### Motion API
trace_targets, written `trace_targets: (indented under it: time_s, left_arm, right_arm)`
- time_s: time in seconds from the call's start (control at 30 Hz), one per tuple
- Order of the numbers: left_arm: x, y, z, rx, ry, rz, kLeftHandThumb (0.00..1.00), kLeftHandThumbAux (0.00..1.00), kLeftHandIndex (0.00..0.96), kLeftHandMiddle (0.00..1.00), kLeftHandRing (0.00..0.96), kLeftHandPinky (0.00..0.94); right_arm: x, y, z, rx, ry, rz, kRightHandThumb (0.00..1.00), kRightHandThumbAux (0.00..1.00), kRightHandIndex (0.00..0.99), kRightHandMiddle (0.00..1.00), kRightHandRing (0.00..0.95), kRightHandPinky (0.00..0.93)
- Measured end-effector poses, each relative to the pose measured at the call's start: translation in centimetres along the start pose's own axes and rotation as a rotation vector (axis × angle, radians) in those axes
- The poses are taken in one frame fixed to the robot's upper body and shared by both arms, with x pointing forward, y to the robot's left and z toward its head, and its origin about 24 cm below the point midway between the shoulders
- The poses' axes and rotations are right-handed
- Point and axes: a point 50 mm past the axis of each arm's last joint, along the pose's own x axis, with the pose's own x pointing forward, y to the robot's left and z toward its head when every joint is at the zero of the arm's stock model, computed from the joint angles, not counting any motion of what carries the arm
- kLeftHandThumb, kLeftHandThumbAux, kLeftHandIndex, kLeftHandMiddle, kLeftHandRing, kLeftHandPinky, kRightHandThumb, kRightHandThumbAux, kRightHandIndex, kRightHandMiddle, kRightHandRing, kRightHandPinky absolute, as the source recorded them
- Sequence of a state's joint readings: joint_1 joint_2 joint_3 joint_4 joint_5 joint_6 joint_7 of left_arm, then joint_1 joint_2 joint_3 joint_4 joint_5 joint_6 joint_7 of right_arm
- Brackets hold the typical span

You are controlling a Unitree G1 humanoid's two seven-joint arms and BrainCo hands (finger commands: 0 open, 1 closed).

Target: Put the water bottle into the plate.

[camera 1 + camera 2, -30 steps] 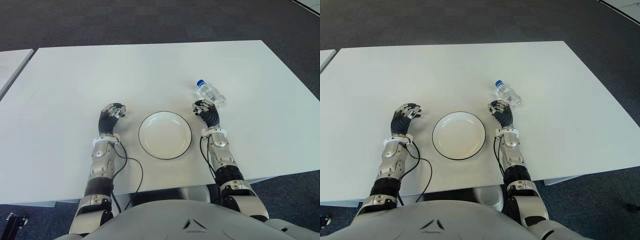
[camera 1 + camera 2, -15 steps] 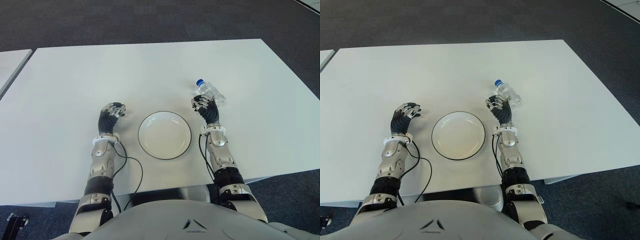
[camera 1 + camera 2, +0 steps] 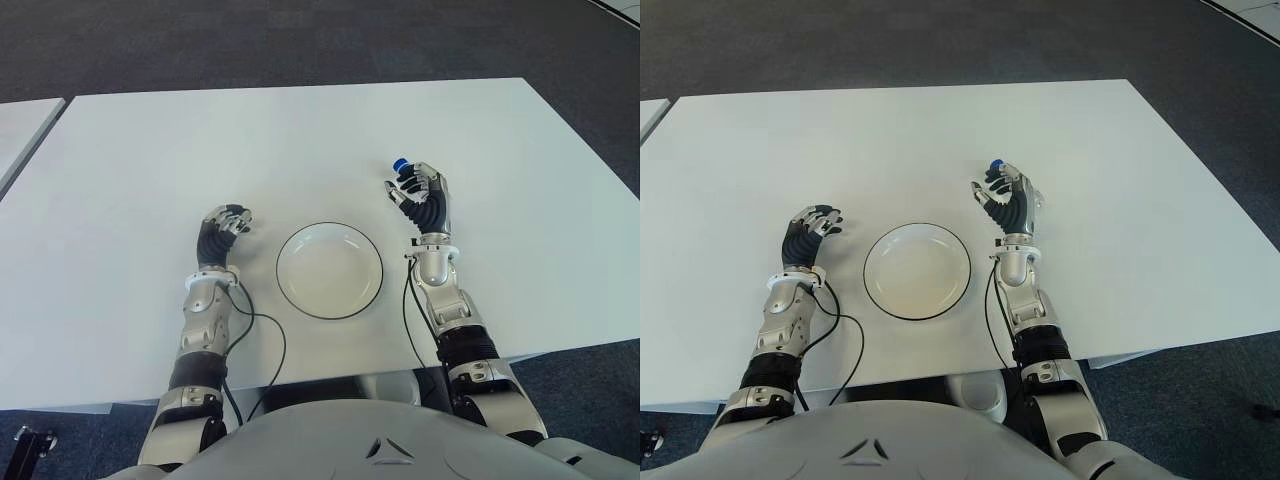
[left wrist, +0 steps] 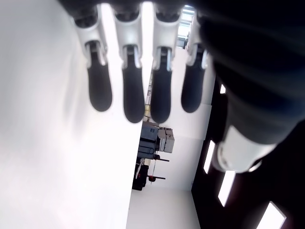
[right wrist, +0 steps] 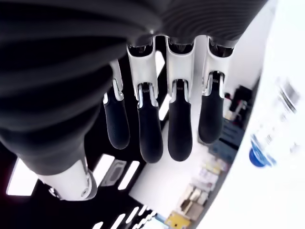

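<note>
Item: water bottle [image 3: 401,166], on the white table [image 3: 150,150], far right of the plate [image 3: 329,270]. Your right hand [image 3: 421,198] had advanced and now covered its body; fingers half curled, not yet closed, so the grasp was pending. Long axis flat, blue cap pointing far-left. Your left hand [image 3: 222,233] sat left of the plate, holding nothing.
</note>
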State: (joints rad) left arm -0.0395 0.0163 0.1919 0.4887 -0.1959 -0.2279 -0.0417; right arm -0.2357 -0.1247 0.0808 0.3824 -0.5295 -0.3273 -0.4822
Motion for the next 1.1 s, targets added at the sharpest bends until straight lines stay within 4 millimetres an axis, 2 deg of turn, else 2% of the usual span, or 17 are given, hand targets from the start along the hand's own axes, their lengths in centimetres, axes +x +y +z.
trace_targets:
  time_s: [0.1,0.2,0.23,0.33,0.53,0.7,0.83,1.1]
  left_arm:
    - [0.0,0.1,0.0,0.000,0.000,0.002,0.702,0.721,0.418,0.428,0.444,0.444]
    - [0.0,0.1,0.0,-0.001,0.000,0.003,0.702,0.721,0.418,0.428,0.443,0.445]
    - [0.0,0.1,0.0,-0.001,0.000,0.003,0.702,0.721,0.418,0.428,0.443,0.445]
    - [0.0,0.1,0.0,-0.003,0.000,0.002,0.702,0.721,0.418,0.424,0.438,0.439]
    - [-0.1,0.0,0.1,-0.003,-0.005,0.000,0.701,0.721,0.417,0.416,0.429,0.428]
    - [-0.1,0.0,0.1,-0.001,-0.006,0.000,0.700,0.721,0.417,0.414,0.428,0.430]
    - [-0.2,0.1,0.0,0.000,-0.004,0.003,0.700,0.721,0.417,0.417,0.433,0.439]
    - [-0.2,0.1,0.0,-0.002,-0.005,0.002,0.701,0.721,0.418,0.421,0.436,0.437]
  right_arm:
    - [0.8,-0.2,0.3,-0.080,-0.037,-0.006,0.506,0.620,0.087,0.077,0.093,0.149]
    - [1.9,-0.4,0.3,-0.164,-0.058,-0.034,0.509,0.530,0.028,0.025,0.030,0.062]
    - [2.2,-0.5,0.3,-0.195,-0.060,-0.045,0.511,0.519,0.022,0.020,0.024,0.052]
    - [3.1,-0.6,0.1,-0.278,-0.060,-0.092,0.542,0.400,0.005,0.005,0.006,0.013]
    - [3.5,-0.6,-0.4,-0.400,-0.015,-0.160,0.568,0.266,0.000,0.000,0.000,0.001]
    - [3.8,-0.5,-0.8,-0.463,0.049,-0.151,0.571,0.206,0.000,0.000,0.000,0.000]
    - [4.3,-0.5,-1.1,-0.515,0.117,-0.119,0.579,0.178,0.000,0.000,0.000,0.000]
    - [6.7,-0.8,-2.9,-0.635,0.277,-0.013,0.579,0.168,0.000,0.000,0.000,0.000]
